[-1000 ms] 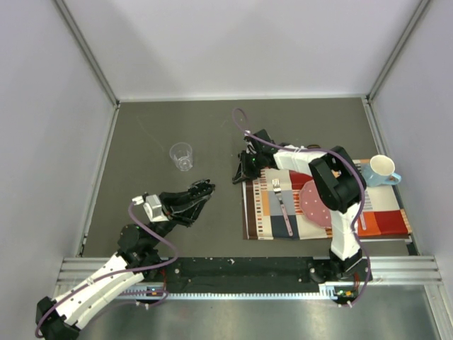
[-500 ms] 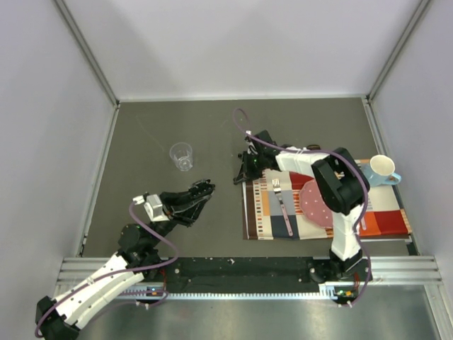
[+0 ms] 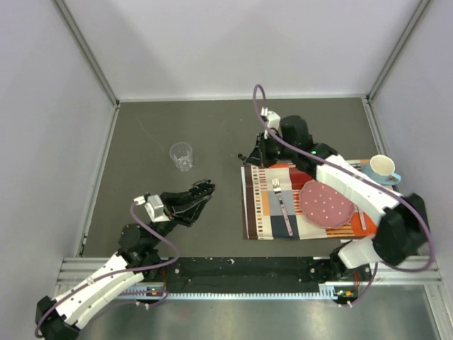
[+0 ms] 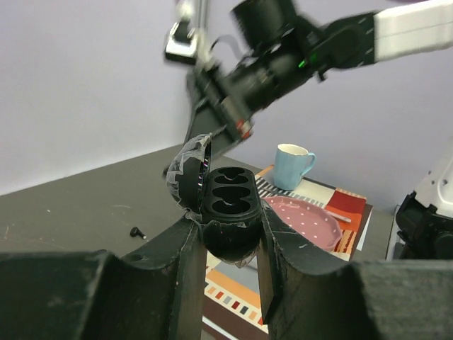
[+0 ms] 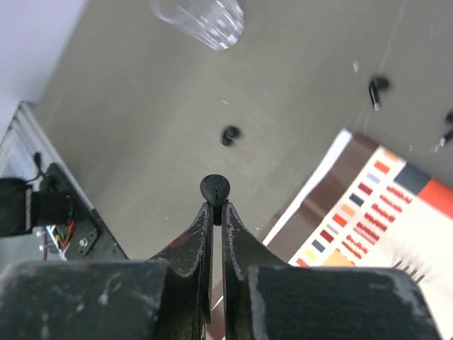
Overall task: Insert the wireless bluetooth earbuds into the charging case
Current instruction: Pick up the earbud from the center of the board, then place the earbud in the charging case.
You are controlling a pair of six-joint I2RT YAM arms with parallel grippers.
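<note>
Finding: the right tool (image 5: 214,207) has shut and risen off the table (image 3: 156,127). One earbud (image 5: 214,188) is pinched at its tip, bulb outward, long axis seemingly in line with the tool. At 8 o'clock from it, the left tool (image 4: 230,237) clamps the charging case (image 4: 228,202), lid open, wells upward, their row in line with that tool. Insertion pends.
</note>
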